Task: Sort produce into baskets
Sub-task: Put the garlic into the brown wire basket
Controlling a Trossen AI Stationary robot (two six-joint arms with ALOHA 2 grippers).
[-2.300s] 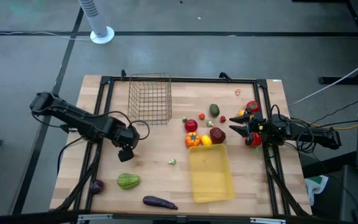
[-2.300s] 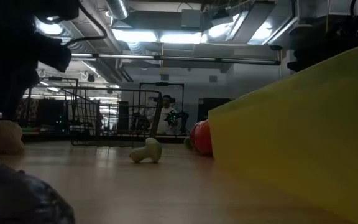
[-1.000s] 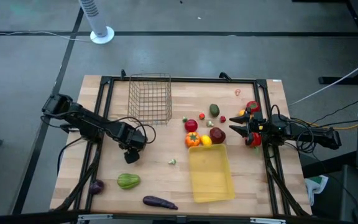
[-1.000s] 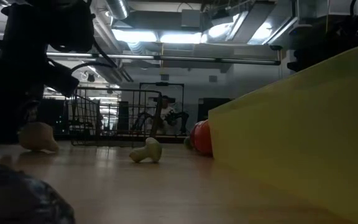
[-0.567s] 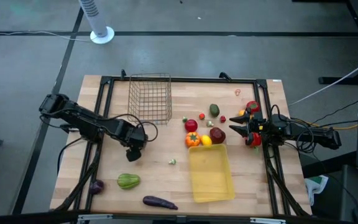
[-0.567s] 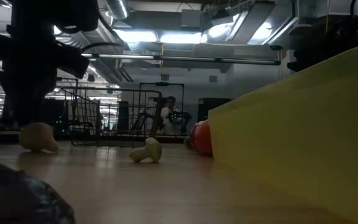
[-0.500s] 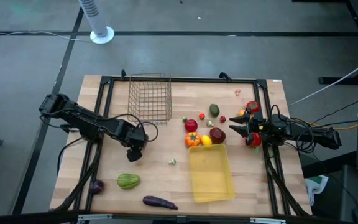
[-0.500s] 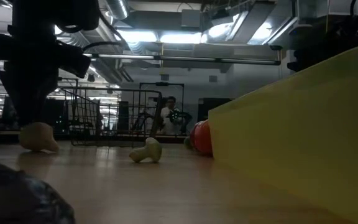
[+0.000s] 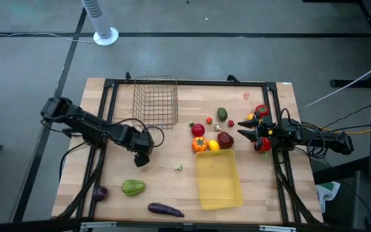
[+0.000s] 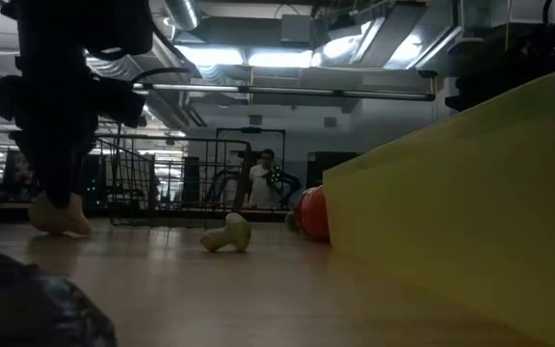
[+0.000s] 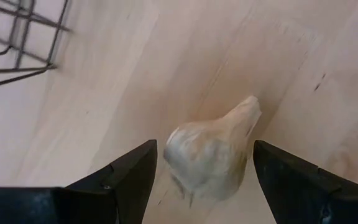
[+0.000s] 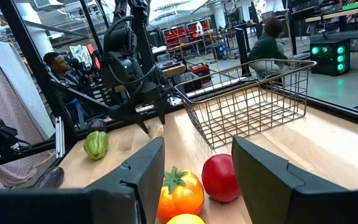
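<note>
The left gripper (image 11: 197, 180) has come down over a pale garlic bulb (image 11: 210, 152) on the counter (image 9: 166, 167) just in front of the wire basket (image 9: 155, 101), its fingers open on either side and not yet touching, so a grasp looks close. A couple of seconds ago the arm was farther left and higher; now it straddles the bulb. The right gripper (image 9: 247, 129) has stayed open and empty near the red, orange and yellow produce behind the yellow tray (image 9: 219, 181)
</note>
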